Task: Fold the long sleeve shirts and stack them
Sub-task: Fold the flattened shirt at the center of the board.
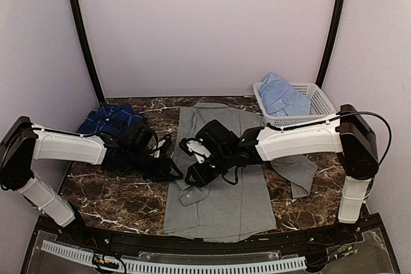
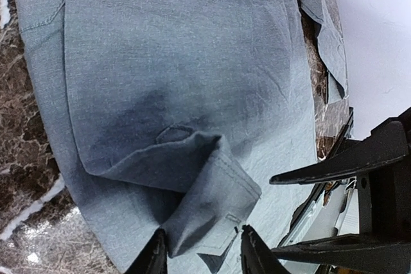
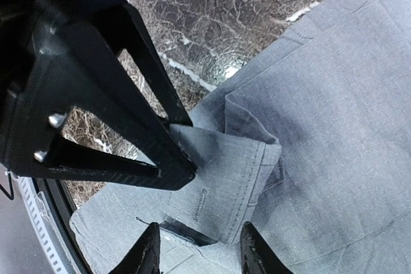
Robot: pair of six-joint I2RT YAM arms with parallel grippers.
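Fingertips (image 2: 156,258) of both arms straddle one folded grey cloth cuff (image 2: 212,184).
Your left gripper (image 2: 200,251) and right gripper (image 3: 199,255) stand parted, neither clamped, over the plain grey button-up cloth shirt (image 1: 218,190) spread flat mid-table on dark brown, white-veined marble (image 1: 115,197). A navy plaid shirt (image 1: 109,120) lies back left; a light blue shirt (image 1: 282,94) fills the white plastic lattice basket (image 1: 321,104) back right. Pale walls (image 1: 205,30) enclose three sides.

The grey shirt (image 2: 192,62) is matt woven cloth with a fine, slightly rough weave — stitched along its cuff. The table (image 1: 115,197) is dark marble-look stone, polished and glossy, veined white. The basket (image 1: 321,104) is white lattice plastic — smooth, faintly shiny.
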